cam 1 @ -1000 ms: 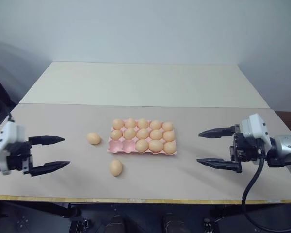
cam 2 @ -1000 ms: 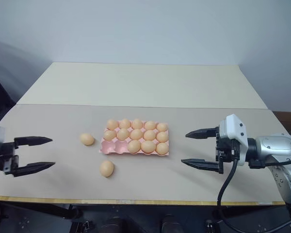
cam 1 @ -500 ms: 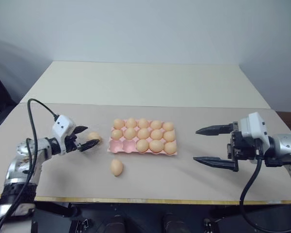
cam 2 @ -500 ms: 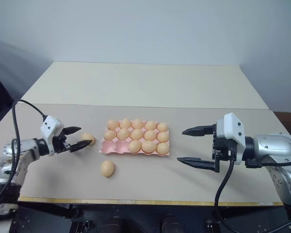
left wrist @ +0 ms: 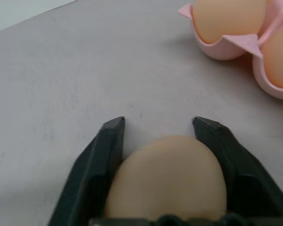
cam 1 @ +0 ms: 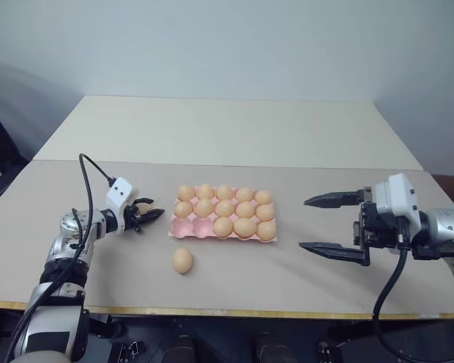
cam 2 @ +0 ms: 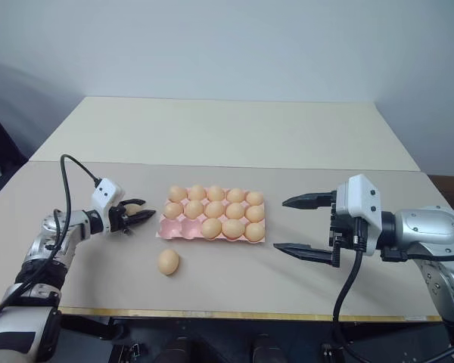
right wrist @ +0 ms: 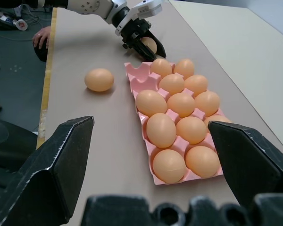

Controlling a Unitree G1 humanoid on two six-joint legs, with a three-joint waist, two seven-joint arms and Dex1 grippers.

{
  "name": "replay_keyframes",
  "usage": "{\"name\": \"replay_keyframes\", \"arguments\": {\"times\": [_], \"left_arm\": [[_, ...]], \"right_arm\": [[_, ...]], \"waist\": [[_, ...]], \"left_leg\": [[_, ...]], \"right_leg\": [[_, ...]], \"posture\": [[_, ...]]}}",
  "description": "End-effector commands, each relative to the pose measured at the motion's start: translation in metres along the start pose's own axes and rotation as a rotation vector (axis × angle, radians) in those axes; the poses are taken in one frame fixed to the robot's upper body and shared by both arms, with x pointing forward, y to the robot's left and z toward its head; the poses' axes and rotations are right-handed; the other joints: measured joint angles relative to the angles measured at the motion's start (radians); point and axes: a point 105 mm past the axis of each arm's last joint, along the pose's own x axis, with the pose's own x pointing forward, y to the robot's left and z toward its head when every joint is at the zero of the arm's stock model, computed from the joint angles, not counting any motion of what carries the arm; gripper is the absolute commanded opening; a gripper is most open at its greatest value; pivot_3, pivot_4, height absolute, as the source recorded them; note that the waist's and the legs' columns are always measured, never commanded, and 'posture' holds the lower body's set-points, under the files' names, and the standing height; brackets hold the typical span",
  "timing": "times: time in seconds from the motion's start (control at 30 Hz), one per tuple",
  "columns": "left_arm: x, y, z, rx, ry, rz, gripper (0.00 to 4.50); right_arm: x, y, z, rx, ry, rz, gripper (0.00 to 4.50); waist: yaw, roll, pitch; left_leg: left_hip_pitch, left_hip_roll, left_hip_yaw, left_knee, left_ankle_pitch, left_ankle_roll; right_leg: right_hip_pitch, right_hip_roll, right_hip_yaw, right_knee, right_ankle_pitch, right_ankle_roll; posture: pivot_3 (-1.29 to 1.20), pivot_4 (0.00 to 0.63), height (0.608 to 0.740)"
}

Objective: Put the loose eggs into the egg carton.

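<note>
The left gripper (cam 1: 145, 218) is squeezed around one loose egg (left wrist: 167, 181) on the surface (cam 1: 287, 280), just left of the egg carton (cam 1: 183, 227). The egg sits between its two black fingers (left wrist: 96, 165). In the eye views, the fingers hide part of this egg. The right gripper (cam 1: 327, 224) hangs wide open, holding nothing, well to the right of the carton. Another loose egg (cam 1: 181, 260) lies near the carton's front left corner. Two front left cups of the carton have no eggs. There is lots of bare room around the carton.

Tabletop (cam 1: 287, 280) open nr carton (cam 1: 222, 214); loose egg (cam 1: 181, 261) sits in front.
</note>
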Motion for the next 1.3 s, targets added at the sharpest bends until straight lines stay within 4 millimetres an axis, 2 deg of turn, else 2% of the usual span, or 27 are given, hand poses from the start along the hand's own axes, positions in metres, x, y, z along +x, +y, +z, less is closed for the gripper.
{"name": "replay_keyframes", "arguments": {"times": [0.03, 0.17, 0.23, 0.37, 0.47, 0.53, 0.7, 0.77, 0.9, 1.03, 1.17, 1.3], "left_arm": [[-0.008, 0.005, 0.002, 0.013, -0.006, -0.001, 1.77], [-0.017, 0.008, 0.012, 0.062, -0.03, -0.009, 1.77], [-0.022, 0.0, 0.036, 0.109, -0.102, -0.082, 1.77], [-0.025, -0.028, 0.068, 0.159, -0.205, -0.247, 1.77], [-0.017, -0.065, 0.089, 0.226, -0.264, -0.392, 1.77], [-0.01, -0.084, 0.093, 0.244, -0.279, -0.462, 1.77], [0.009, -0.11, 0.095, 0.252, -0.283, -0.535, 1.77], [0.02, -0.118, 0.092, 0.267, -0.262, -0.554, 1.77], [0.027, -0.124, 0.089, 0.276, -0.238, -0.586, 1.77], [0.027, -0.124, 0.086, 0.264, -0.212, -0.602, 3.04], [0.019, -0.117, 0.092, 0.267, -0.237, -0.581, 4.41], [-0.004, -0.095, 0.101, 0.284, -0.267, -0.513, 4.49]], "right_arm": [[-0.002, 0.0, 0.012, -0.037, -0.036, -0.004, 4.5], [-0.001, 0.0, 0.011, -0.035, -0.038, -0.007, 4.5], [0.0, 0.0, 0.011, -0.034, -0.04, -0.007, 4.5], [0.001, 0.0, 0.011, -0.035, -0.041, -0.009, 4.5], [0.001, -0.001, 0.011, -0.036, -0.043, -0.012, 4.5], [0.001, 0.0, 0.011, -0.037, -0.043, -0.015, 4.5], [0.001, 0.0, 0.012, -0.039, -0.043, -0.026, 4.5], [0.0, 0.0, 0.012, -0.039, -0.042, -0.033, 4.5], [0.0, 0.001, 0.012, -0.041, -0.041, -0.042, 4.5], [0.0, 0.001, 0.013, -0.043, -0.042, -0.049, 4.5], [0.0, 0.001, 0.013, -0.045, -0.045, -0.053, 4.5], [0.002, -0.002, 0.012, -0.046, -0.05, -0.048, 4.5]], "waist": [[0.0, 0.0, 0.0], [-0.002, 0.0, 0.0], [-0.002, 0.0, 0.0], [0.008, 0.0, 0.0], [0.009, 0.0, 0.0], [0.007, 0.0, 0.0], [-0.004, 0.0, 0.0], [-0.002, 0.0, 0.0], [-0.002, 0.0, 0.0], [0.0, 0.0, 0.0], [0.0, 0.0, 0.0], [-0.005, 0.0, 0.0]], "left_leg": [[0.0, 0.0, 0.0, 0.0, 0.0, 0.0], [0.0, 0.0, 0.0, 0.0, 0.0, 0.0], [-0.001, 0.0, 0.0, 0.0, 0.0, 0.0], [-0.002, 0.0, 0.0, 0.0, 0.0, 0.0], [-0.002, 0.0, 0.0, 0.0, 0.0, 0.0], [-0.002, 0.0, 0.0, 0.0, 0.0, 0.0], [-0.001, 0.0, 0.0, 0.0, 0.0, 0.0], [-0.001, 0.0, 0.0, 0.0, 0.0, 0.0], [-0.001, 0.0, 0.0, 0.0, 0.0, 0.0], [-0.001, 0.0, 0.0, 0.0, 0.0, 0.0], [-0.001, 0.0, 0.0, 0.0, 0.0, 0.0], [-0.001, 0.0, 0.0, 0.0, 0.0, 0.0]], "right_leg": [[0.0, 0.0, 0.0, 0.0, 0.0, 0.0], [0.0, 0.0, 0.0, 0.0, 0.0, 0.0], [-0.001, 0.0, 0.0, 0.0, 0.0, 0.0], [-0.001, 0.0, 0.0, 0.0, 0.0, 0.0], [0.0, 0.0, -0.001, -0.001, 0.0, 0.0], [0.0, 0.0, 0.0, -0.001, 0.0, 0.0], [0.0, 0.0, 0.0, 0.0, 0.0, 0.0], [0.0, 0.0, 0.0, 0.0, 0.0, 0.0], [0.0, 0.0, 0.0, -0.001, 0.0, 0.0], [0.0, 0.0, 0.0, -0.001, 0.0, 0.0], [0.0, 0.0, 0.0, -0.001, 0.0, 0.0], [-0.001, 0.0, 0.0, -0.001, 0.0, 0.0]], "posture": [[0.0, 0.15, 0.74], [0.0, 0.15, 0.74], [0.0, 0.15, 0.74], [0.0, 0.15, 0.74], [0.0, 0.15, 0.74], [0.0, 0.15, 0.74], [0.0, 0.15, 0.74], [0.0, 0.15, 0.74], [0.0, 0.15, 0.74], [0.0, 0.15, 0.74], [0.0, 0.15, 0.74], [0.0, 0.15, 0.74]]}}
